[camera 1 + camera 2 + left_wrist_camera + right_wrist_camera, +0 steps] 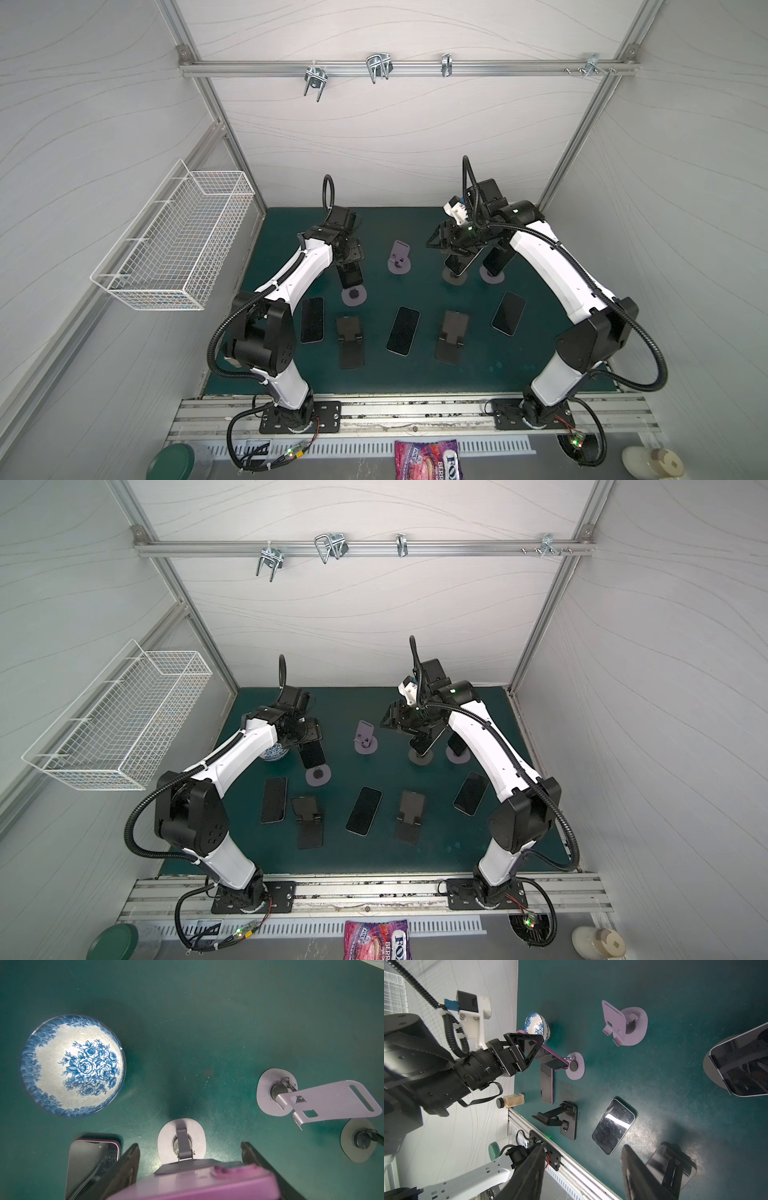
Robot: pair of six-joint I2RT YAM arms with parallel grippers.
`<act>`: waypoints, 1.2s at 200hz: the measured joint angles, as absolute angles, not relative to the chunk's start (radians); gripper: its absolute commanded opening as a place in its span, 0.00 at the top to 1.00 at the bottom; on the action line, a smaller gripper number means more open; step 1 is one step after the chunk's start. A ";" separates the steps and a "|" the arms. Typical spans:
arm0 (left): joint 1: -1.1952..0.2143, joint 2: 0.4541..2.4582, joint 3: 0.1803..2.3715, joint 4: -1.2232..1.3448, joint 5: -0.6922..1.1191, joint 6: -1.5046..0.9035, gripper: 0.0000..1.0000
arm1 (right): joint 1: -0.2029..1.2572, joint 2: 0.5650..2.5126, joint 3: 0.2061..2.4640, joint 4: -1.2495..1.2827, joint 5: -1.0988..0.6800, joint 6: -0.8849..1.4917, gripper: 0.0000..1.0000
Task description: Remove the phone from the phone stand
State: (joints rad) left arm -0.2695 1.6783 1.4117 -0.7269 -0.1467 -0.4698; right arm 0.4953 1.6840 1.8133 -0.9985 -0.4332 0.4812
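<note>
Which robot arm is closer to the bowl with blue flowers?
Left. The left gripper is close beside the bowl, its jaws around the pink phone. The right gripper hangs open across the green mat, well away from it.

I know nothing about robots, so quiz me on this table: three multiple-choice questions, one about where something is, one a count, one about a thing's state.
1. Where is the blue-and-white floral ceramic bowl?
A stacked on a phone
B on the green mat, beside the white left arm
C hanging from the rail

2. How many dark phones lie flat on the mat?
A one
B three
C six

3. The lilac round-based metal stand in the middle is:
A empty
B holding a phone
C tipped over

Answers:
1 B, a top view shows it on the mat, partly behind that arm.
2 B, three lie screen-up in both top views.
3 A, its plate stands upright and bare.
</note>
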 measured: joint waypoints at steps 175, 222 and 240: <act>-0.270 1.639 1.383 -0.734 -0.150 -0.456 0.28 | 0.500 1.684 1.817 -0.999 -0.435 0.481 0.40; -0.270 1.618 1.372 -0.735 -0.150 -0.448 0.28 | 0.501 1.684 1.817 -0.999 -0.435 0.481 0.40; -0.270 1.615 1.370 -0.735 -0.150 -0.447 0.28 | 0.502 1.684 1.817 -0.999 -0.435 0.481 0.40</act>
State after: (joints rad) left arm -0.2695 1.6146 1.3701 -0.7345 -0.1501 -0.4473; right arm 0.5018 1.6840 1.8168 -0.9989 -0.4347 0.4812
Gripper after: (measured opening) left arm 0.728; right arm 0.597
